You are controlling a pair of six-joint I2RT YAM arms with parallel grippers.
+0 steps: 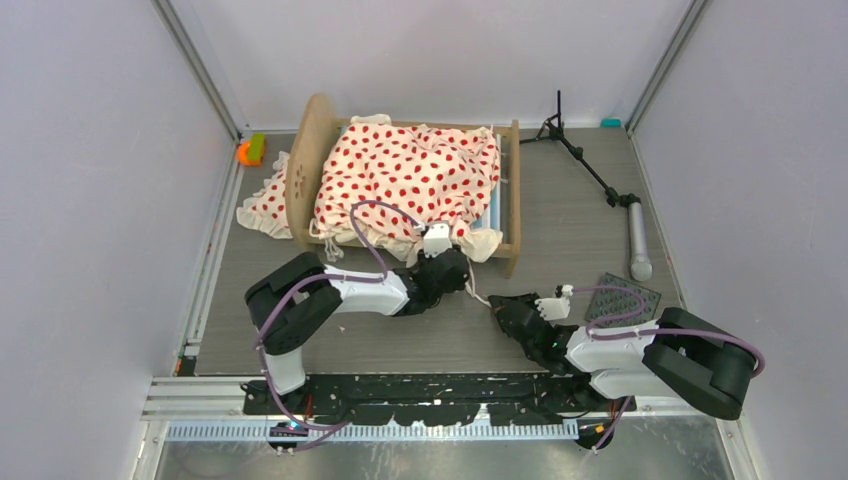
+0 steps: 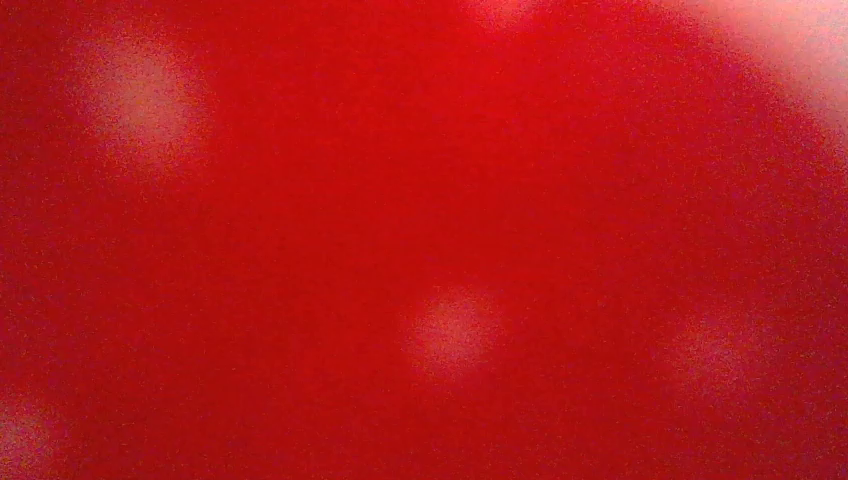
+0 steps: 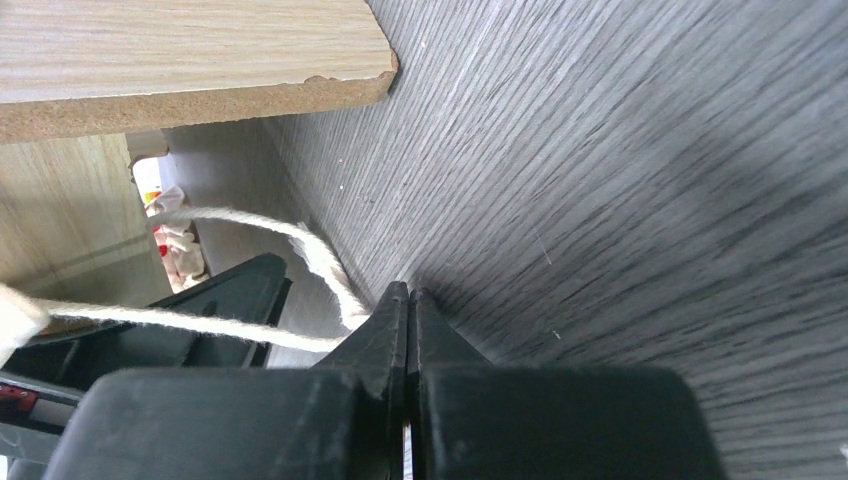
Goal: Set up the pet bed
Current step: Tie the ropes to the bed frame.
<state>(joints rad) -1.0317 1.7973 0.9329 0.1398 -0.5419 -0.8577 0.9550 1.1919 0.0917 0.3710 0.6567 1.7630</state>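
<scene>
A grey wood-grain worktop (image 1: pixel 570 230) is enclosed by pale walls on three sides, with metal posts (image 1: pixel 200 70) in the far corners. A black tripod stand (image 1: pixel 585 165) is laid flat at the far right, and a dark studded mat (image 1: pixel 622 298) is placed near the right arm. The pet bed (image 1: pixel 305 170) is set at the far centre-left, its red-dotted bedding (image 1: pixel 410 175) heaped over the mattress and spilled past the left end board. The left hand (image 1: pixel 438 240) is pressed into the bedding at the bed's near side. Its wrist view is filled with red blur, so its opening cannot be told. The right hand (image 1: pixel 497 303) is positioned near the bed's near right corner, closed, with a white cord (image 3: pixel 230 215) pinched at its tips.
</scene>
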